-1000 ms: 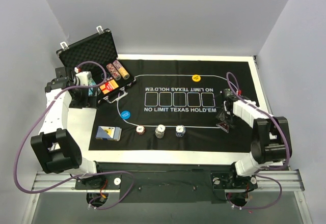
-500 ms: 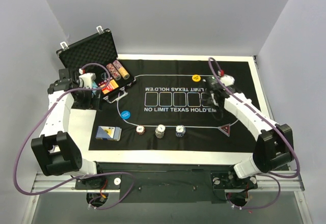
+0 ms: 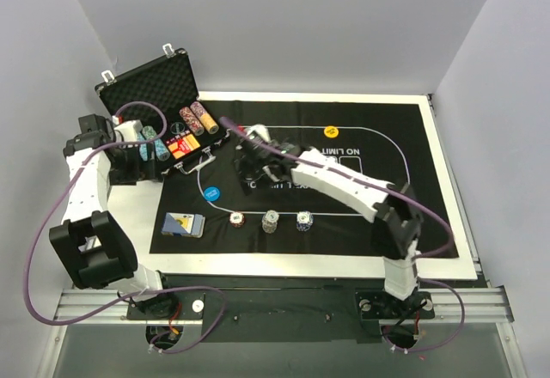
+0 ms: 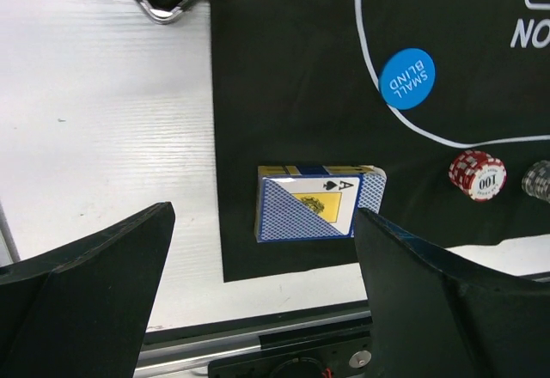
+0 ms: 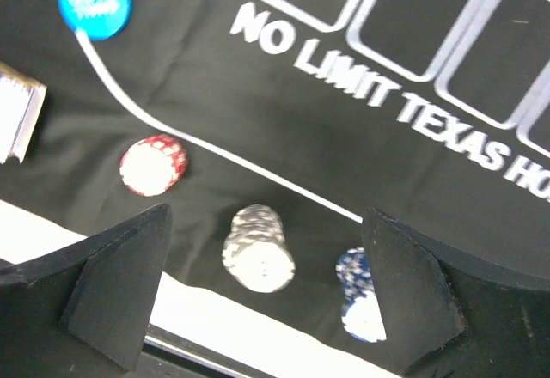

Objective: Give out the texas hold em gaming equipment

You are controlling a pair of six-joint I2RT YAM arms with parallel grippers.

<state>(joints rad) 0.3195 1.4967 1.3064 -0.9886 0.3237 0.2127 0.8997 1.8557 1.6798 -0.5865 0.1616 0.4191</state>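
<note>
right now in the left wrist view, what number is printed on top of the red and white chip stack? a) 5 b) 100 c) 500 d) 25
b: the top of the red and white chip stack reads 100; it stands on the felt just below and right of the blue small blind button.
</note>
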